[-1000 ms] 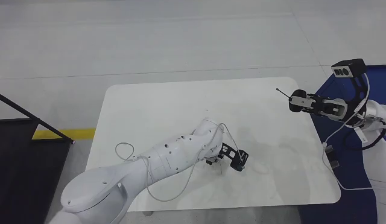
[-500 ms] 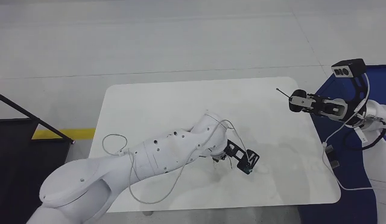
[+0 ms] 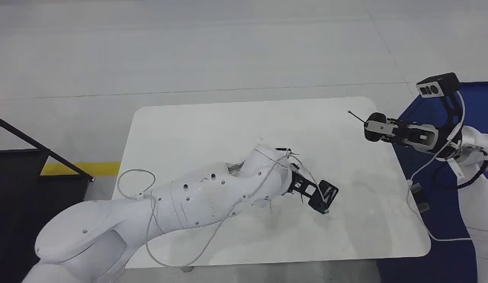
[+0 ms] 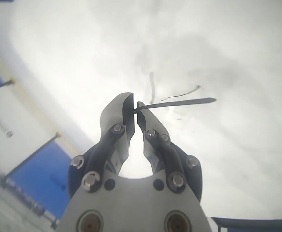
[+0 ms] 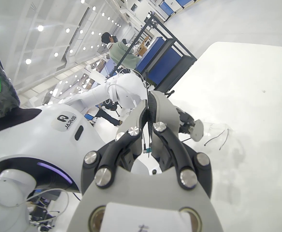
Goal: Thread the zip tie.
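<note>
Top view places the left gripper [image 4: 134,105] high over the near middle of the white table [image 3: 229,130]. Its fingers are clamped on one end of a black zip tie [image 4: 179,102]. That tie juts sideways from the fingertips, with its pointed tip free and its faint shadow falling on the tabletop. The right gripper [image 5: 148,97] stands at the table's right edge, well apart from the left. It is pinched tight on a second zip tie [image 5: 146,83], which runs lengthwise between its pads. A thin end sticks out past the fingertips, toward the table's middle. The two ties are not touching.
</note>
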Controlling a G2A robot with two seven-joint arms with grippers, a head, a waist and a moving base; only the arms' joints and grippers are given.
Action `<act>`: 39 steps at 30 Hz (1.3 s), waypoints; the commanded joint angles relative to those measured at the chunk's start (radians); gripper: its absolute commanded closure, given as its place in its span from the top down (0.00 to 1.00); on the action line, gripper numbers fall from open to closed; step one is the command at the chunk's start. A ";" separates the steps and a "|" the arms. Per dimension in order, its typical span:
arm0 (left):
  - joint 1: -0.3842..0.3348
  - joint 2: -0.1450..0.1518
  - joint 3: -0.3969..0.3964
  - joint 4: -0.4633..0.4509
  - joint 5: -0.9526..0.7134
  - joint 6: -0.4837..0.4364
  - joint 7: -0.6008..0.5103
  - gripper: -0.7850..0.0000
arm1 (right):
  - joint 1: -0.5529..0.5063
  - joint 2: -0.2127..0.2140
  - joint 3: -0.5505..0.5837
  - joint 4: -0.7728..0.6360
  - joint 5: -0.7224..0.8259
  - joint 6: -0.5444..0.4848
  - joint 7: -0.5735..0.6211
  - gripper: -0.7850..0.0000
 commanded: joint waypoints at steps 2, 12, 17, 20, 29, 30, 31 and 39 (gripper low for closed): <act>0.061 0.021 0.011 -0.120 0.300 0.256 -0.164 0.00 | 0.029 0.014 0.026 0.039 -0.010 0.103 0.058 0.00; 0.192 0.054 0.054 -0.225 0.754 0.433 -0.265 0.00 | 0.098 0.041 0.039 0.142 0.018 0.233 0.091 0.00; 0.199 0.054 0.054 -0.231 0.827 0.417 -0.252 0.00 | 0.083 0.042 0.018 0.129 -0.006 0.270 0.078 0.00; 0.254 0.044 0.054 -0.258 1.136 0.424 -0.343 0.00 | 0.079 0.053 -0.054 0.132 -0.007 0.476 0.091 0.00; 0.406 0.015 0.047 -0.189 1.570 0.535 -0.319 0.00 | 0.110 0.164 -0.401 0.234 0.200 0.526 0.091 0.00; 0.406 0.015 0.047 -0.189 1.570 0.535 -0.319 0.00 | 0.110 0.164 -0.401 0.234 0.200 0.526 0.091 0.00; 0.406 0.015 0.047 -0.189 1.570 0.535 -0.319 0.00 | 0.110 0.164 -0.401 0.234 0.200 0.526 0.091 0.00; 0.455 0.006 0.039 -0.155 1.740 0.557 -0.264 0.00 | 0.086 0.177 -0.541 0.180 0.337 0.627 -0.010 0.00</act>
